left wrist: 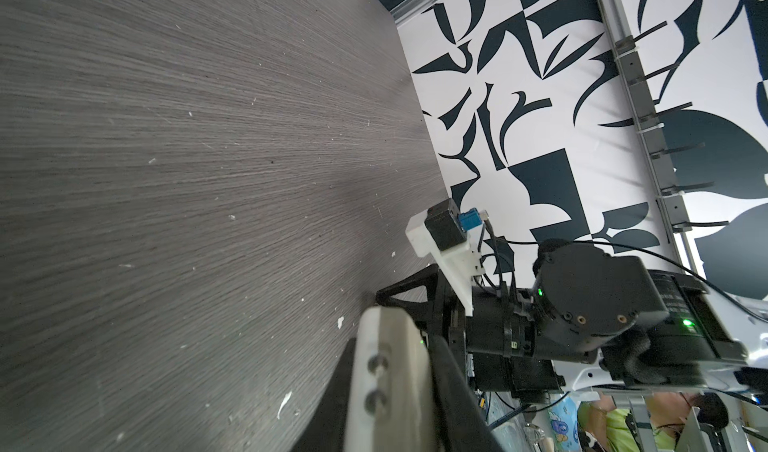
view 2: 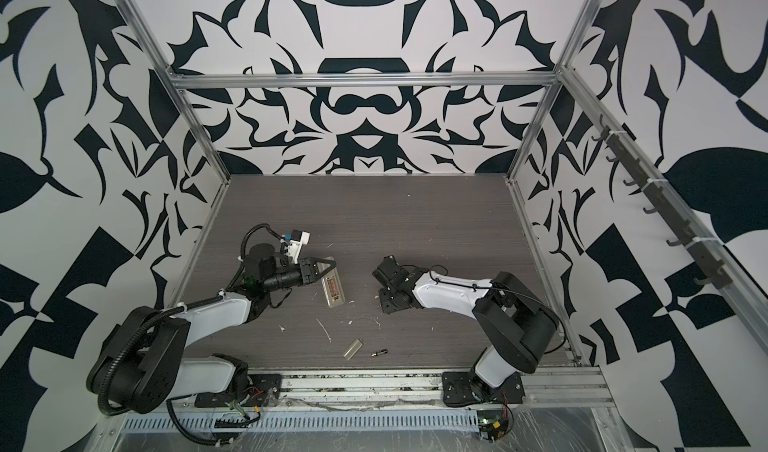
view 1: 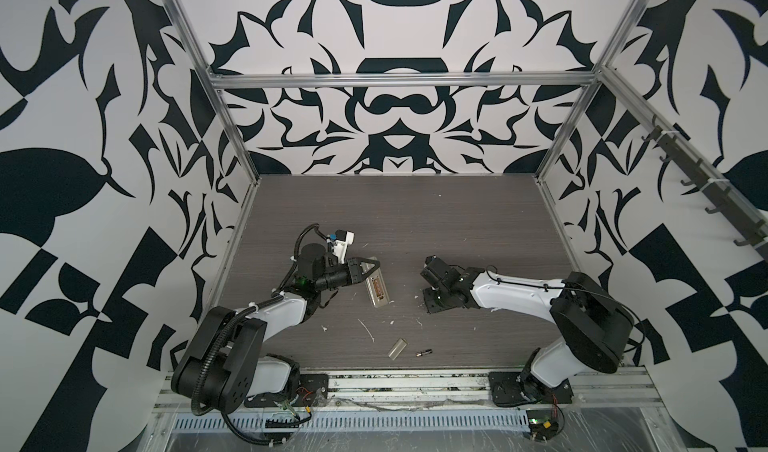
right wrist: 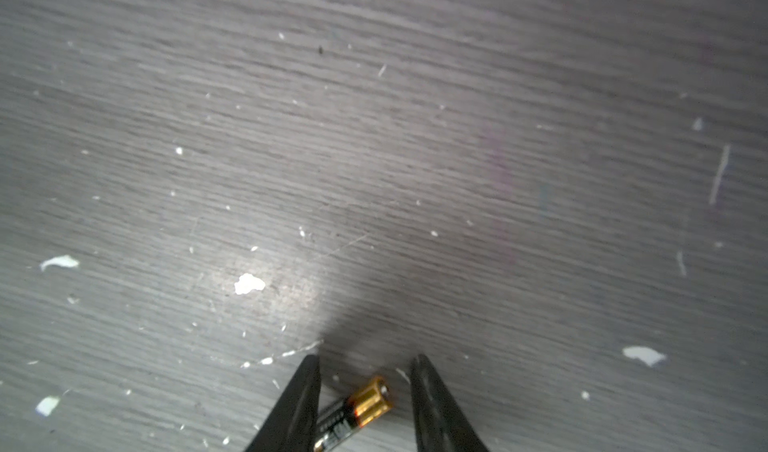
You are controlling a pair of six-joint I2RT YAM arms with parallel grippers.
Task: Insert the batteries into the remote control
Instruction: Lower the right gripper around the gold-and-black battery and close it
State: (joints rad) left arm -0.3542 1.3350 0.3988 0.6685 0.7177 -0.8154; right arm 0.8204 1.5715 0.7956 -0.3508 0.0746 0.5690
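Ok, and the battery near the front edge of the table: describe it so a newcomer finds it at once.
On the grey wood-grain table, look near the middle of the front edge. Two things lie there, apart: a flat beige cover and, right of it in both top views, the battery. Of the two, it is the tiny dark cylinder with metal ends.

Left tool closed, arm stretched toward centre; right tool angled downward, jaws apart, forearm low.
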